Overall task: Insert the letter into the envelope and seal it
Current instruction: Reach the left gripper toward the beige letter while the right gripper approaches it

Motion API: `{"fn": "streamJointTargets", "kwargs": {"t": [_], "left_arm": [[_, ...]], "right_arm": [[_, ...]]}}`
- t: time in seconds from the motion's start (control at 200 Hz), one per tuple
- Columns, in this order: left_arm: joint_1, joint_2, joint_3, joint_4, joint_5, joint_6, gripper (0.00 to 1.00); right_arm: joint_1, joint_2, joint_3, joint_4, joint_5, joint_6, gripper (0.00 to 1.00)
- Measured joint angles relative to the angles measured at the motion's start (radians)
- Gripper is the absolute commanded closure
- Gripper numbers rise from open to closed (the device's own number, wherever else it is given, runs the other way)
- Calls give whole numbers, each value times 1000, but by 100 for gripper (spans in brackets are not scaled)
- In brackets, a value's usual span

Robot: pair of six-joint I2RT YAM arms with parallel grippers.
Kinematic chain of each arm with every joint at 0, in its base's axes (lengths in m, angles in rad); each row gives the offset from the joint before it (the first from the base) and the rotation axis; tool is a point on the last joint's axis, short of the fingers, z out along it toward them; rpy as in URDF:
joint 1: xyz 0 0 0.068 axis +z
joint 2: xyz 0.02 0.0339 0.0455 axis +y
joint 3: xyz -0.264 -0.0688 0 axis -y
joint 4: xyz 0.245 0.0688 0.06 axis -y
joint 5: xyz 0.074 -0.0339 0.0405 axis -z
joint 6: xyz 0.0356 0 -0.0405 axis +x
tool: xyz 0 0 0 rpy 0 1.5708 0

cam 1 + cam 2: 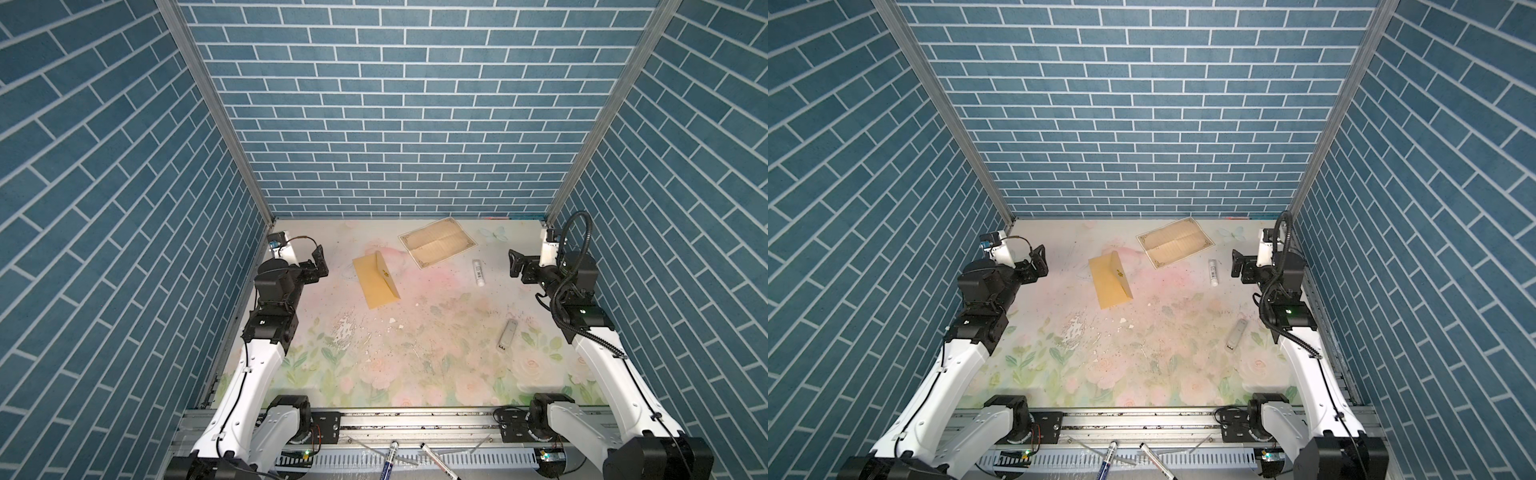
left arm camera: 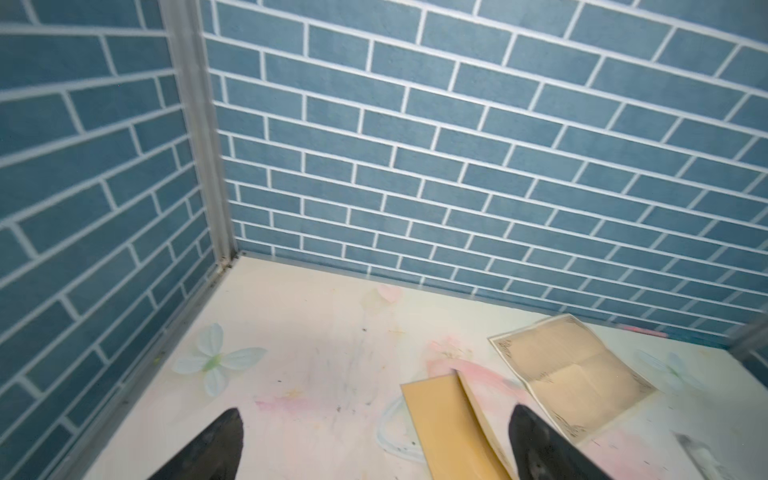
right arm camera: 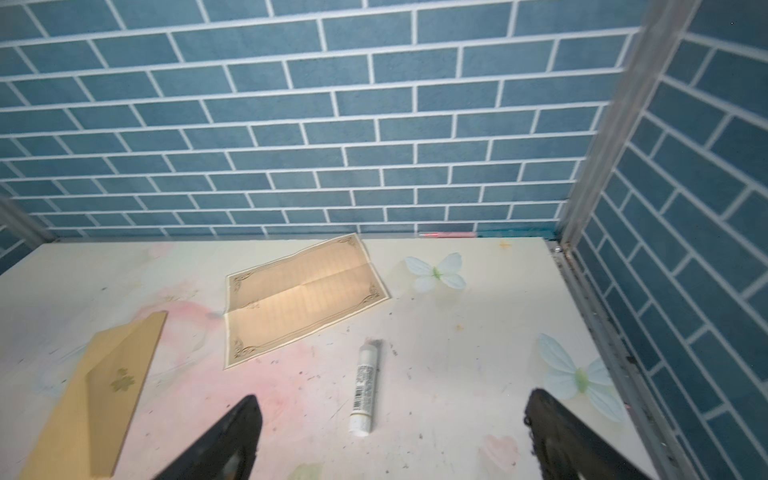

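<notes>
The letter (image 1: 436,247) (image 1: 1174,246), a cream creased sheet with a dark ornamental border, lies flat and unfolded near the back wall. Left of it and nearer lies the golden-tan envelope (image 1: 372,286) (image 1: 1106,286), its pointed flap with the small emblem standing part-way up along the right long edge. My left gripper (image 1: 320,262) (image 2: 378,411) hovers open just left of the envelope (image 2: 444,424), touching nothing. At the right side my right gripper (image 1: 515,264) (image 3: 394,397) is open and empty too, facing the letter (image 3: 303,295) and envelope (image 3: 95,395).
A white glue stick (image 1: 478,272) (image 3: 365,386) lies between the letter and my right gripper. A grey flat tool (image 1: 508,334) rests nearer the front right. Two pens (image 1: 388,457) lie on the front rail. Blue brick walls close the back and both sides.
</notes>
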State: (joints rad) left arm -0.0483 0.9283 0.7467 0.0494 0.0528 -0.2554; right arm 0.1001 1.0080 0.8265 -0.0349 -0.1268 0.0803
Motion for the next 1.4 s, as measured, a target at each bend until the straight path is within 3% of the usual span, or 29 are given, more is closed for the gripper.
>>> {"fn": "streamJointTargets", "kwargs": {"t": [0.155, 0.345, 0.54, 0.76, 0.99, 1.4], "left_arm": [[-36, 53, 7, -56, 101, -93, 0], [-148, 134, 8, -73, 121, -161, 0], [-245, 249, 40, -60, 124, -203, 0], [-316, 373, 134, -10, 139, -227, 0], [-373, 595, 358, 48, 193, -235, 1], [-397, 1066, 696, 197, 274, -437, 5]], "right_arm": [[126, 88, 81, -73, 1, -11, 1], [247, 198, 153, -135, 53, -42, 1], [302, 303, 213, -175, 108, -60, 1], [308, 385, 289, -206, 96, -32, 1], [287, 428, 363, -237, 62, 21, 1], [164, 489, 424, -252, -32, 81, 1]]}}
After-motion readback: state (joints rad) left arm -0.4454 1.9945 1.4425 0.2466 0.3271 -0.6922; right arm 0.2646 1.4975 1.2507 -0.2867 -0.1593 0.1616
